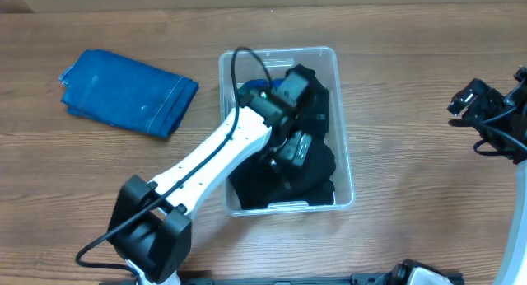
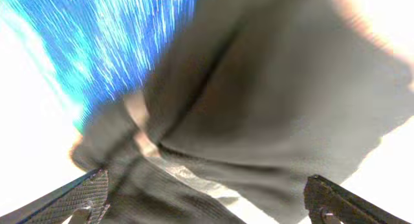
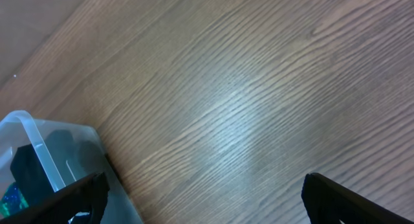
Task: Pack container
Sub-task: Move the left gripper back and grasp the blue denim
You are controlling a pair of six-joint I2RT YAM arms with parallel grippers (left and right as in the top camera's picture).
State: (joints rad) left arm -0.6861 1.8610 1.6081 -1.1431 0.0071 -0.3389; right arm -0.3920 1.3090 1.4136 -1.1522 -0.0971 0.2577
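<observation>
The clear plastic container (image 1: pixel 342 137) stands at the table's middle with dark folded clothing (image 1: pixel 317 174) inside. A bit of blue fabric (image 1: pixel 262 86) shows at its far end. My left gripper (image 1: pixel 290 120) reaches down into the container over the dark clothing. In the left wrist view its fingers (image 2: pixel 207 201) are spread wide with the dark cloth (image 2: pixel 259 101) and blue fabric (image 2: pixel 97 43) close below them. My right gripper (image 1: pixel 476 104) is open and empty over bare table at the far right; its view shows the container's corner (image 3: pixel 32 140).
A folded blue denim cloth (image 1: pixel 128 91) lies on the table at the back left, apart from the container. The wooden table (image 3: pixel 246 88) is bare under my right gripper.
</observation>
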